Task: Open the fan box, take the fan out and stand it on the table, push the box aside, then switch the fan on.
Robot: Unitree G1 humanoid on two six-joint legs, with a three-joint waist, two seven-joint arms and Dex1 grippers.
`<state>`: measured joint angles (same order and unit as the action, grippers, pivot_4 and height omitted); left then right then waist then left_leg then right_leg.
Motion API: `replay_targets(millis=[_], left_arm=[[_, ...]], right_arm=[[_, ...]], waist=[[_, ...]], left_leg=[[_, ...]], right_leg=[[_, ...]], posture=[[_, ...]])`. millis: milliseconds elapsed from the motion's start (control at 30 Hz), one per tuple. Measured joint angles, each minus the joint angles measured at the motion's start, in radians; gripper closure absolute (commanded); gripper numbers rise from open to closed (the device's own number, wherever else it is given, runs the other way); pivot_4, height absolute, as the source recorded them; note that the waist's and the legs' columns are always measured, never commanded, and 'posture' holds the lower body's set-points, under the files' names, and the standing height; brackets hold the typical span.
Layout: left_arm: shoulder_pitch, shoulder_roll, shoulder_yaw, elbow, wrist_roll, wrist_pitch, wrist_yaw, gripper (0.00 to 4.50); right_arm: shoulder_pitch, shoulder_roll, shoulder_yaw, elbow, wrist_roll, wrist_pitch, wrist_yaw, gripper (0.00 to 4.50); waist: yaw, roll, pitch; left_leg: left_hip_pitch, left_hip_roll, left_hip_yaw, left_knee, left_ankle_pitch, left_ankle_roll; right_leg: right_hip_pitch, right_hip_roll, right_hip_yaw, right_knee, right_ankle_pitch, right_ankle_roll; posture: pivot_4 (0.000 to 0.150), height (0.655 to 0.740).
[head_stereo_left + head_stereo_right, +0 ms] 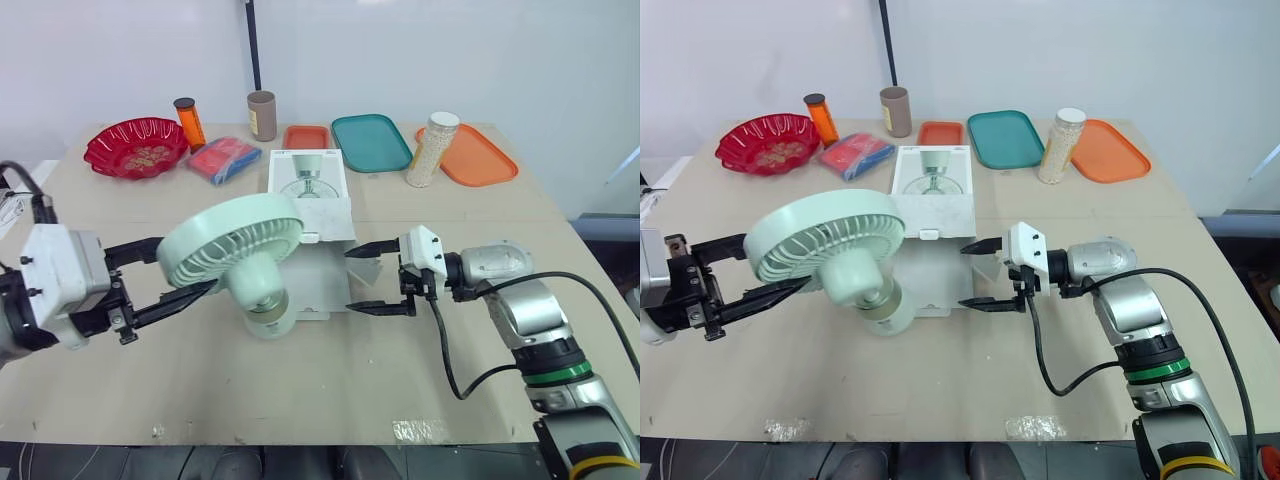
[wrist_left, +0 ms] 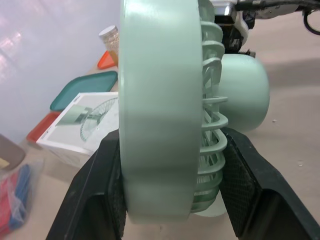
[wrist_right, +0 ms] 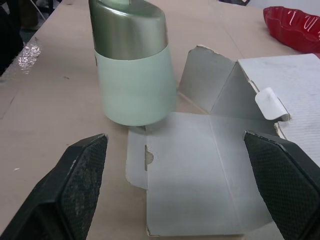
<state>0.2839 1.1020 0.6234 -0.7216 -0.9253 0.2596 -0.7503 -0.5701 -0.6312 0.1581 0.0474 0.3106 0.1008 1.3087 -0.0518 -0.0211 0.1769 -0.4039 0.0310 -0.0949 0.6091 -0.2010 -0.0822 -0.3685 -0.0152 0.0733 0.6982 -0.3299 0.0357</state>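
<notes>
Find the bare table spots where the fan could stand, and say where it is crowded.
Bare: the near strip of table before the fan and fan box; also right of the box, between the right gripper and the orange tray. Crowded: the back edge, from red bowl to teal tray, and around the box's flaps.

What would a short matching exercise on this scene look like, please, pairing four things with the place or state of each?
Things
1. fan
2. fan box
3. right pincer
4. red bowl

Places or states
a. open, facing the box's open end
b. head clamped in the left pincer
c. at the far left of the table
d. lying mid-table with its end flaps open

Pairs: 1-b, 2-d, 3-a, 4-c
</notes>
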Motion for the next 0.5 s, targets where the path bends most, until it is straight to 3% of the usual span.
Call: replay_targets(millis=[267, 500], left_arm=[[0.018, -0.095, 0.151, -0.002, 0.051, 0.122, 0.015, 2.24], [-0.009, -0.113, 0.166, 0.084, 0.152, 0.131, -0.029, 2.24]], right_arm=[[-0.044, 0.034, 0.025, 0.058, -0.003, -0.024, 0.025, 0.05], [-0.06, 0.051, 0.031, 0.059, 0.001, -0.02, 0.038, 0.05]], waist=[[0.003, -0.001, 0.001], [0.002, -0.001, 0.001]], left_leg=[[0.0, 0.0, 0.0, 0.0, 0.0, 0.0], [0.0, 0.0, 0.0, 0.0, 0.0, 0.0]], right_leg=[[0.0, 0.0, 0.0, 0.0, 0.0, 0.0], [0.0, 0.0, 0.0, 0.0, 0.0, 0.0]], posture=[[0.15, 0.74], [0.15, 0.74]])
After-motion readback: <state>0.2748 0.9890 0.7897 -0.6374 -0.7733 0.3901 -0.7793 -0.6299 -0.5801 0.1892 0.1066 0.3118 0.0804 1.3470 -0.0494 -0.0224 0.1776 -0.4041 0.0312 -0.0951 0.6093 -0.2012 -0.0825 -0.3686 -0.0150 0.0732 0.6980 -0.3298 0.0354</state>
